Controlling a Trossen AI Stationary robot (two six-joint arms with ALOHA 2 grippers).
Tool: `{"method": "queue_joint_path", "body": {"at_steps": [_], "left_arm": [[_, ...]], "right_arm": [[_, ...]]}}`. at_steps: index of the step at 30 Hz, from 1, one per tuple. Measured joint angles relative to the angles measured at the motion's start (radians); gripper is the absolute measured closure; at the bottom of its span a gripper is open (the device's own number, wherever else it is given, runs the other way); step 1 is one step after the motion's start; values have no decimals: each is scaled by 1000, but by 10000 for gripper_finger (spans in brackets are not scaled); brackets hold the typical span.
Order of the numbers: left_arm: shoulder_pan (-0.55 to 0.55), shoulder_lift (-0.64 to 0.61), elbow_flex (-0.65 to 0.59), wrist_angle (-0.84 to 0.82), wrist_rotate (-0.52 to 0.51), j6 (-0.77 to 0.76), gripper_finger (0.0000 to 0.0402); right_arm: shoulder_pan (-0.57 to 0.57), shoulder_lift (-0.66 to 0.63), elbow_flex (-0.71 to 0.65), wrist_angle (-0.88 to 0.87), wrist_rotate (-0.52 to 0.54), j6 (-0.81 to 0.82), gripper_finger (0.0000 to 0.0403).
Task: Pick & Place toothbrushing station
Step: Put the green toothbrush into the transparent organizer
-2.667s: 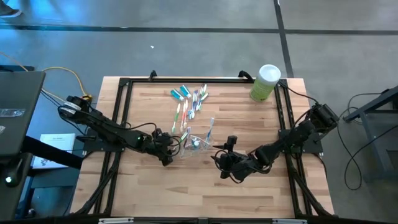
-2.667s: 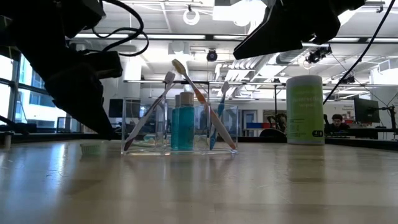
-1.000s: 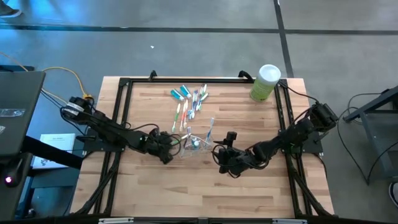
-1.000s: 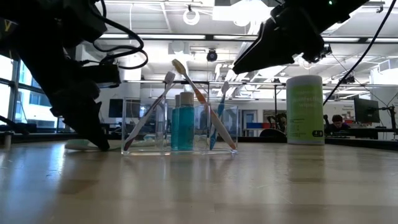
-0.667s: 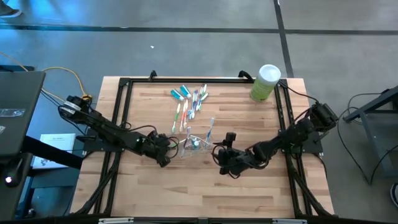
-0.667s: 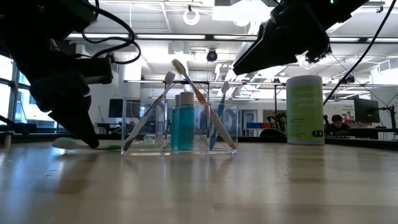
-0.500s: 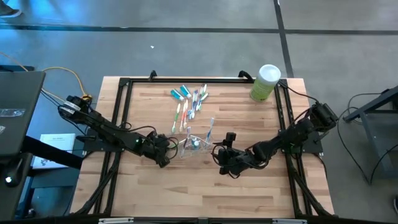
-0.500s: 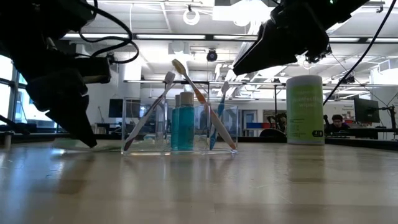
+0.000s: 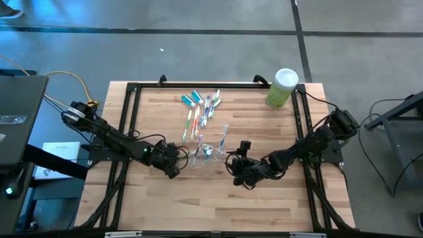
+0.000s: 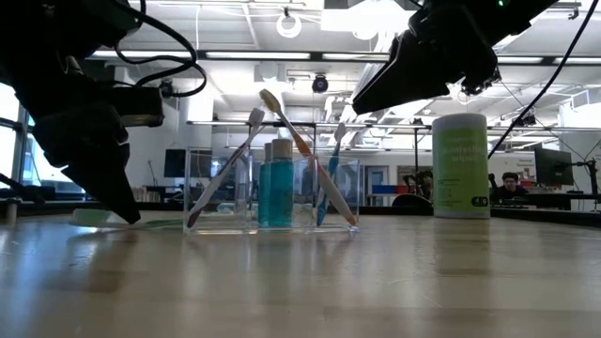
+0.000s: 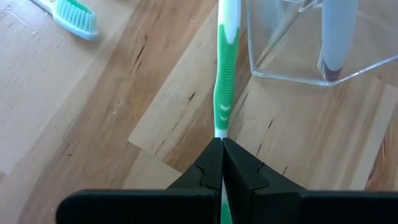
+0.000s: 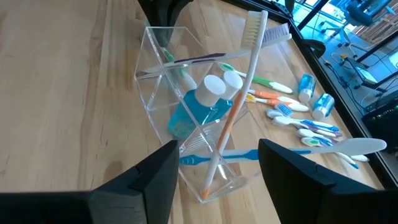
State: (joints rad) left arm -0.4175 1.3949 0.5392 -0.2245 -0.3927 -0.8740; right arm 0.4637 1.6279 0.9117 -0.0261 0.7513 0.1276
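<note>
A clear plastic cup (image 9: 208, 153) (image 10: 272, 192) stands mid-table. Two small teal bottles stand in it, and several toothbrushes lean on its rim. More toothbrushes and tubes (image 9: 201, 108) lie loose on the wood behind it. My left gripper (image 9: 173, 164) (image 11: 221, 142) is just left of the cup, shut on a green-and-white toothbrush (image 11: 225, 74). My right gripper (image 9: 233, 170) (image 12: 217, 183) hovers open to the right of the cup, touching nothing. My left gripper pinches the toothbrush's white neck between its two fingertips, close to the brush's head. The fingers slant down from the table's left, and the brush runs straight on ahead of them, past the cup's corner. I cannot tell whether the brush rests on the table.
A light-green canister with a white lid (image 9: 282, 87) (image 10: 460, 166) stands at the far right corner. Another toothbrush's teal-bristled head (image 11: 74, 15) lies on the wood near my left gripper. A black frame (image 9: 132, 89) rims the table. Bare wood lies along the near edge.
My left gripper has edged toward the table's left edge, away from the cup, and has closed on the green toothbrush. The cup and my right arm have kept still.
</note>
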Motion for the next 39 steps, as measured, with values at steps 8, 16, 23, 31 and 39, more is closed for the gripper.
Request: {"method": "queue_joint_path", "body": {"at_steps": [8,16,23,31,39], "left_arm": [[-5,49,4,6,16,-18,399],[-4,51,3,4,-69,55,399],[-3,-53,-1,-8,-134,100,399],[-36,-150,-1,-30,-121,92,399],[-64,-182,0,-98,-47,71,399]], "right_arm": [[0,0,0,-1,0,0,190],[0,0,0,-1,0,0,190],[0,0,0,-1,0,0,190],[0,0,0,-1,0,0,190],[0,0,0,-2,0,0,190]]}}
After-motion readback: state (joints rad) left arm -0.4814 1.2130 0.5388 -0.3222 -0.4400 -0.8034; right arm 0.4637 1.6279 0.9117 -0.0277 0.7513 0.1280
